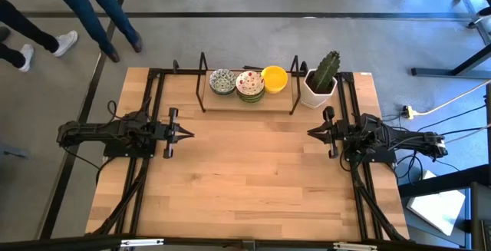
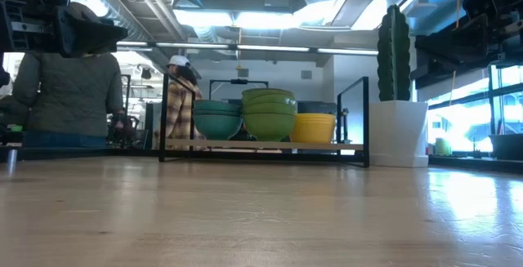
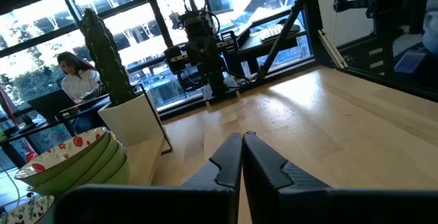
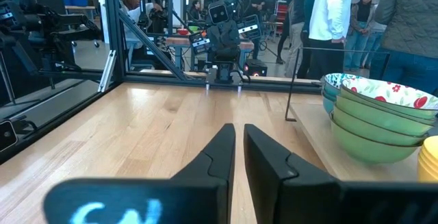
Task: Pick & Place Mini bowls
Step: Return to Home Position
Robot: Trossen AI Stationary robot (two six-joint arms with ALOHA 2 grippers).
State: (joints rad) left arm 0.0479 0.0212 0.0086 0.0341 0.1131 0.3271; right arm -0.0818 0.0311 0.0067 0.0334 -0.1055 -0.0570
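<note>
The mini bowls stand in three stacks on a low black-framed shelf (image 1: 230, 102) at the table's far edge. From left to right they are green-blue patterned (image 1: 222, 81), white with red speckles (image 1: 250, 84) and plain yellow (image 1: 274, 78). The low view shows their teal (image 2: 216, 118), green (image 2: 270, 112) and yellow (image 2: 313, 127) outsides. My left gripper (image 1: 188, 134) is shut and hovers at mid-table left, pointing right. My right gripper (image 1: 311, 133) is shut at mid-table right, pointing left. Both are nearer than the shelf and touch nothing. The speckled stack also shows in the left wrist view (image 3: 75, 159) and the right wrist view (image 4: 380, 118).
A white pot with a green cactus (image 1: 321, 82) stands just right of the shelf, close to the right arm. The shelf has upright black end frames (image 1: 202, 78). Bare wooden table (image 1: 245, 174) lies between and in front of the grippers. People stand beyond the far edge (image 2: 69, 87).
</note>
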